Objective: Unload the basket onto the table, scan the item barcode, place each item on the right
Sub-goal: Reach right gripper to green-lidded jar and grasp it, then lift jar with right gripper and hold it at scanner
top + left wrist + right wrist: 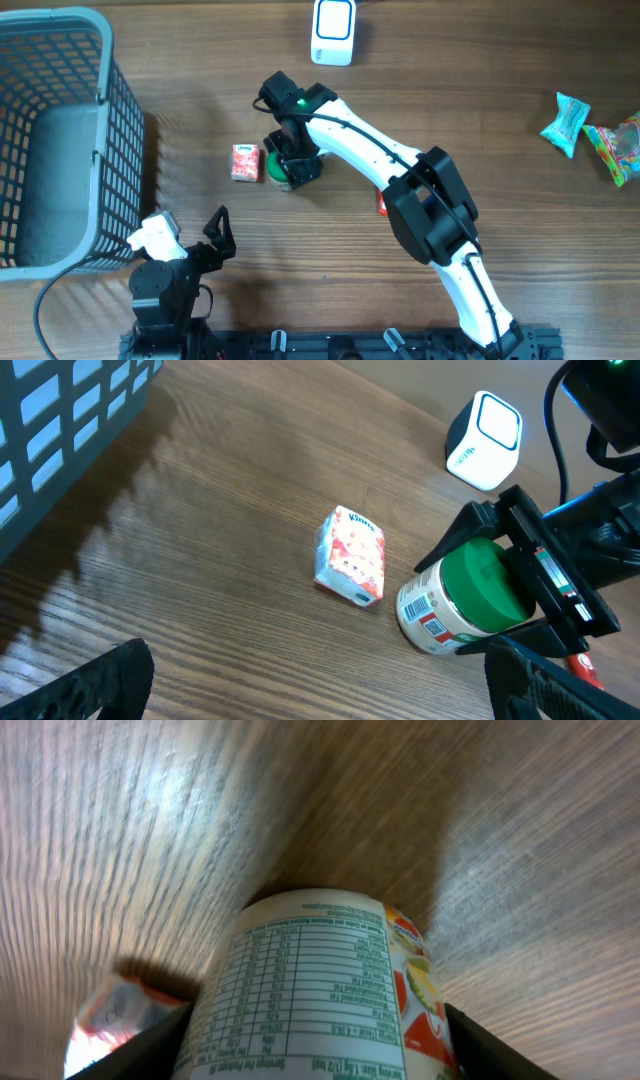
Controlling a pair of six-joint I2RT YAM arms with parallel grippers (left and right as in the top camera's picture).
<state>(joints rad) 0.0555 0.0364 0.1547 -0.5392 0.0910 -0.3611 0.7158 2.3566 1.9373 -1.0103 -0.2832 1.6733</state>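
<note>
L gripper (220, 238) near edge, ~7 o'clock, fingers wide apart. Mid-table: round jar (455, 605), upright, green plastic lid, paper label w/ barcode. R gripper (292, 160) fingers snug on both its sides. Soft tissue pack (350, 555) at jar's 9. White rounded scanner (333, 30) at 12. Grey grid basket (60, 140) at 9. Wood-grain table (200, 110), matte.

One basket (118, 150), scanner (333, 30), jar (440, 612), tissue pack (245, 162); two snack bags (566, 122) (622, 148)

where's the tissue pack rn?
Overhead view: the tissue pack lies left of centre, just left of the jar that sits between the right gripper's fingers, and right of the basket.
</note>
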